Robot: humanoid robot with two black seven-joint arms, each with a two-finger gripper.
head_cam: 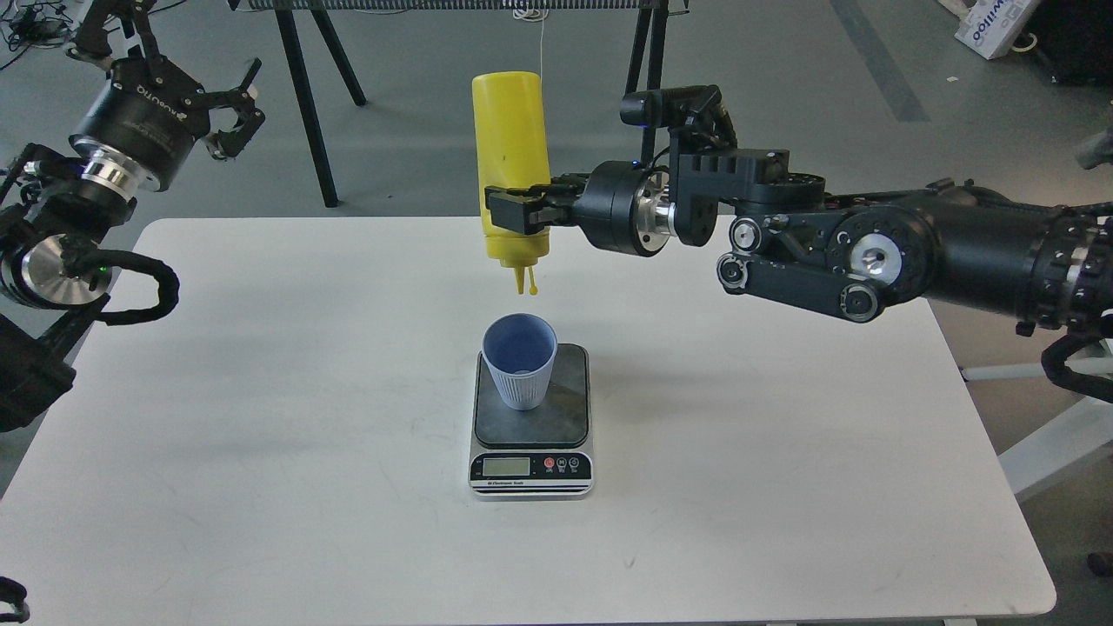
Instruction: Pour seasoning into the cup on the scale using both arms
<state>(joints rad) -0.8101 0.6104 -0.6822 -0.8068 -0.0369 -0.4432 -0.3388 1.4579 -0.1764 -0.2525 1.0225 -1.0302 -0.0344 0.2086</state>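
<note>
A: How are our arms posed?
B: Our right arm reaches level across the white tabletop (261, 417), its end effector (519, 211) pinching the yellow plastic squeeze bottle (511, 165), which hangs upside down, nozzle above the small ribbed blue-grey cup (519, 361).
A: And the cup?
B: Upright on the flat dark-platform digital scale (531, 422). Our left end effector (228, 109) sits raised at far left, fingers spread, holding nothing

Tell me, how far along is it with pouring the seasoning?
Done: the cup stands on the scale. In hand: the right gripper holds the yellow bottle upside down, nozzle above the cup. Left: no seasoning shows inside the cup yet. The left gripper hangs open, away.
</note>
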